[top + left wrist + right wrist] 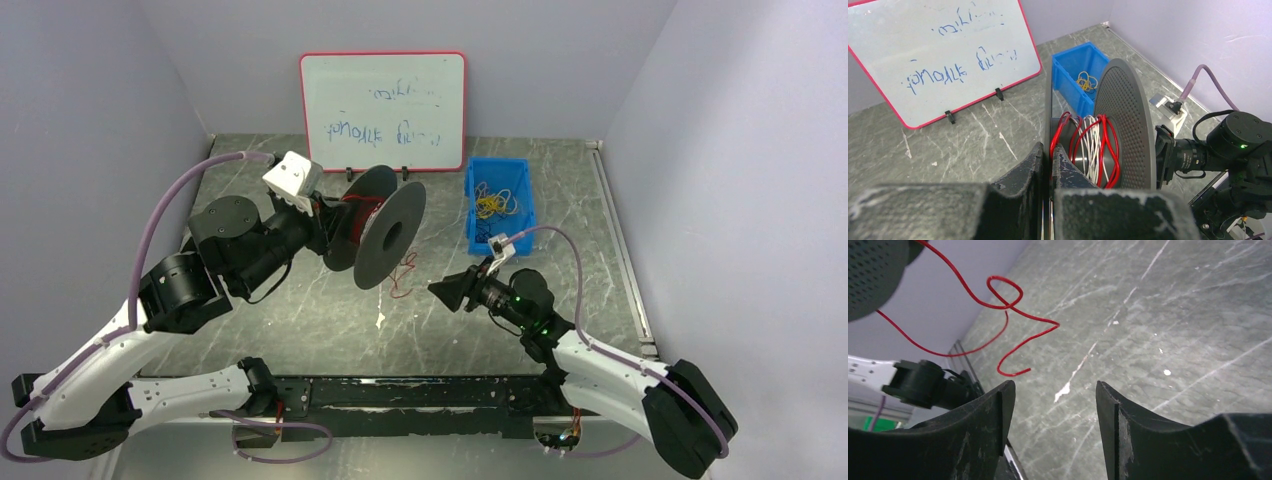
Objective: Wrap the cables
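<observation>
Between the two arms, above the table (300, 320), the black spool (392, 232) is held up with its discs roughly upright, the left pincer (1047, 156) pinching the rim of one disc. Several turns of the cables (1109, 145) sit on the hub between the discs, beside some white wire (1091, 150). A loose red tail drops from the hub and hangs curled in the air above the stone. The right pincer (1053, 390) is spread and holds nothing, and the curl lies just ahead and to the left of its gap.

The step in hand looks like catching that tail for another turn. To do it well, I would close on the wire a little back from its free end, leaving some length to lay. I would then lead it into the slot between the discs under light tension. So thin and springy a wire will likely slip out or jump off the hub if left slack. The left arm should hold the spool steady
</observation>
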Available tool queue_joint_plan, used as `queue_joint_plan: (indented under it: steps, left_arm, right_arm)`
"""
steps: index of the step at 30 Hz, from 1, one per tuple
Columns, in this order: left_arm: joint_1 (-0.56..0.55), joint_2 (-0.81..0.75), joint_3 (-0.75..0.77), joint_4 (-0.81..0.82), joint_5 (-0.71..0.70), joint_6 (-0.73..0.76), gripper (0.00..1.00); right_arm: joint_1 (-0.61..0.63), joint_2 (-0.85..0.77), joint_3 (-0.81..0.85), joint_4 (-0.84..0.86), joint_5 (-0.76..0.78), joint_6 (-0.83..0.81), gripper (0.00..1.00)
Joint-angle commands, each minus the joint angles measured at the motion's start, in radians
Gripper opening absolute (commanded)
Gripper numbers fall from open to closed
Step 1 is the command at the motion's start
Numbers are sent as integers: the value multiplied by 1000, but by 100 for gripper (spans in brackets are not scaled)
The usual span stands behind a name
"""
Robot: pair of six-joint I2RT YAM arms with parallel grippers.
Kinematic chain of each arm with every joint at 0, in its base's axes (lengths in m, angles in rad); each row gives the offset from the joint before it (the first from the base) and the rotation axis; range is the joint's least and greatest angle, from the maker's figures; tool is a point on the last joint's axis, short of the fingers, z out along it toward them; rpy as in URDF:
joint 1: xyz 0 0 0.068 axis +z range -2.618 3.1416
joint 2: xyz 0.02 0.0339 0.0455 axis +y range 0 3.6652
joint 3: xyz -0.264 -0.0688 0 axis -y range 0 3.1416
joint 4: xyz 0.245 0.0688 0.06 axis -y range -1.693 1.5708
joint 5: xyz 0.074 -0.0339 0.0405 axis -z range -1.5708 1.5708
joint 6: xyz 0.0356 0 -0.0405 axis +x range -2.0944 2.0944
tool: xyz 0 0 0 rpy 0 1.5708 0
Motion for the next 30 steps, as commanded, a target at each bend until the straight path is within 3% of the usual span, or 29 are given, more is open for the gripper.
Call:
queue_joint_plan:
  steps: [1,8,17,30]
  left_arm:
    - [0,-9,57,126,16,-23,7]
    - [0,-14,51,125,17,-31,7]
    - [0,-12,46,143,32,-35,7]
    - [0,-14,48,143,50,-44,7]
  right_arm:
    - [4,39,-5,165,-19,156,64]
    - [72,187,10,323,14,241,66]
    - [106,245,10,368,160,332,68]
    - [208,421,60,524,225,383,64]
